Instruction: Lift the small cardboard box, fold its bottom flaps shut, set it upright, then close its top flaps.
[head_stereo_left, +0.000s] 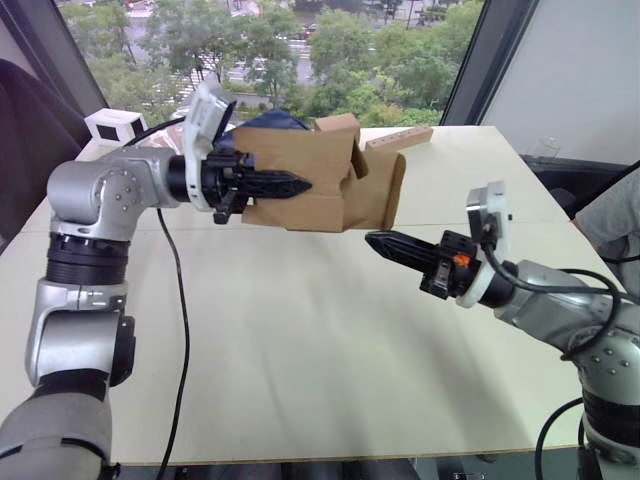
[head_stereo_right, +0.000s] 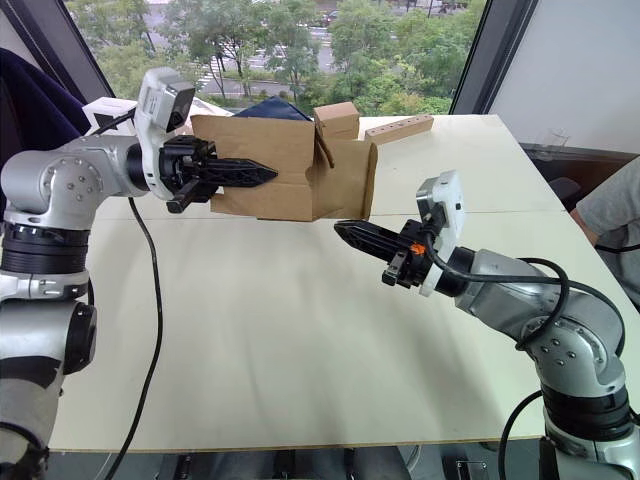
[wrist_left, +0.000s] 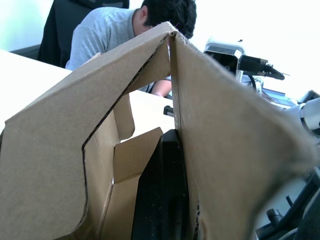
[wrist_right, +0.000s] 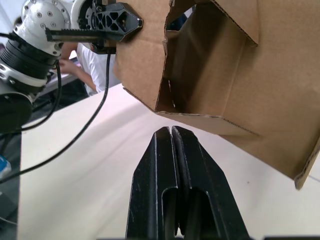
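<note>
My left end effector (head_stereo_left: 285, 184) clamped on small cardboard box (head_stereo_left: 320, 185) held above surface (head_stereo_left: 300, 330), my right end effector (head_stereo_left: 385, 244) closed just below it

— What sort of room is this?
— A bright one: a pale surface (head_stereo_left: 330, 350) before a window (head_stereo_left: 300, 50) framed by dark slanted posts, green trees and a road outside.

— And around it?
— A plain grey wall (head_stereo_left: 570, 70) on the right, a dark chair (head_stereo_left: 25, 130) at the left. A white box (head_stereo_left: 115, 125) and a wooden block (head_stereo_left: 400, 138) lie at the far edge. A person in a grey shirt (head_stereo_right: 615, 215) sits at right.
</note>
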